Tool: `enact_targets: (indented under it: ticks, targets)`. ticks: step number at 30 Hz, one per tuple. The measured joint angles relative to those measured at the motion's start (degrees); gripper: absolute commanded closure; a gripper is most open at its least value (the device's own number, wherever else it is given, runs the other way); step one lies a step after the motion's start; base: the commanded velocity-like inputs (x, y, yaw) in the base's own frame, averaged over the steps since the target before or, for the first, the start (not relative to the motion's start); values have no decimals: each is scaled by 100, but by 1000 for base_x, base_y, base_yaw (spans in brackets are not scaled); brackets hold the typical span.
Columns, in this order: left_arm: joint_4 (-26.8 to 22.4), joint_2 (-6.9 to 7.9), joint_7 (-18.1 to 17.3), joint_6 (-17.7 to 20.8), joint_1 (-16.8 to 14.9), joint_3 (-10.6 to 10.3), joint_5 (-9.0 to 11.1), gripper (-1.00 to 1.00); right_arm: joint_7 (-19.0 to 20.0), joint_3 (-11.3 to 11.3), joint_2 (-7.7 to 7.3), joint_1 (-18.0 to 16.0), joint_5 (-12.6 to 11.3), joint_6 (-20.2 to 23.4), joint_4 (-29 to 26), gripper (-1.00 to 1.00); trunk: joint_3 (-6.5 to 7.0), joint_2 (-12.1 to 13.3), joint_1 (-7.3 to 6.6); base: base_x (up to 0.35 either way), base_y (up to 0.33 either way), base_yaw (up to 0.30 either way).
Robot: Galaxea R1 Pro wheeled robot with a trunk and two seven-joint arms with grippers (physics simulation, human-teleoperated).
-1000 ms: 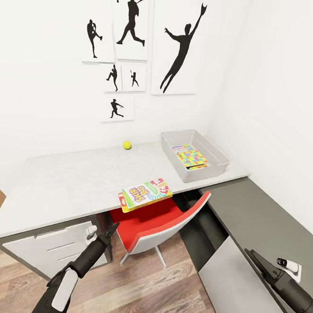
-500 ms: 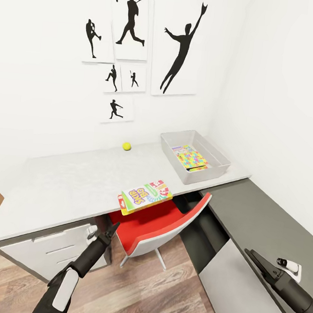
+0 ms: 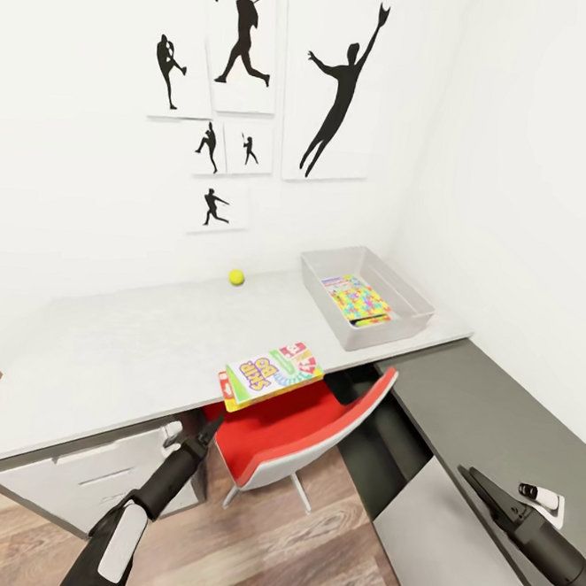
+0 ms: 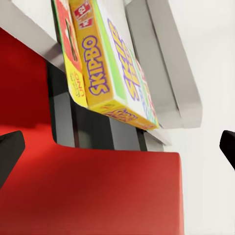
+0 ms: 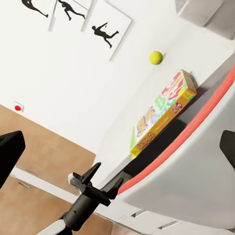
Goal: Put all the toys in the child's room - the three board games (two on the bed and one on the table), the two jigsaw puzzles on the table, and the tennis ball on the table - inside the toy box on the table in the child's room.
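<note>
The light-grey bench runs along the white wall under the black sports silhouette pictures. At its far right corner stands the grey toy box, and inside it lies a multicoloured jigsaw puzzle flat on the floor of the box. The tennis ball rests near the bench's back edge, well apart from the toy box. A yellow-red-green board game, printed Skip-Bo, lies at the front edge with its near end overhanging the red and grey chair tucked below; in the left wrist view the same box juts out past the bench edge above the red seat.

The left gripper hangs low in front of the drawer unit, just below the bench's front edge and near the board game without touching it; its fingers stand spread with nothing between them. The right gripper hovers over the lower dark-grey counter, its fingers likewise spread and empty, well apart from every toy.
</note>
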Motion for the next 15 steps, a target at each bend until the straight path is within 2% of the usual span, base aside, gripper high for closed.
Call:
enact_targets:
  ticks: [15]
  targets:
    - [0, 2, 0, 2, 0, 0, 6, -100, 0, -6, 0, 0, 0, 0, -9, -100, 0, 0, 1, 60, -16, 0]
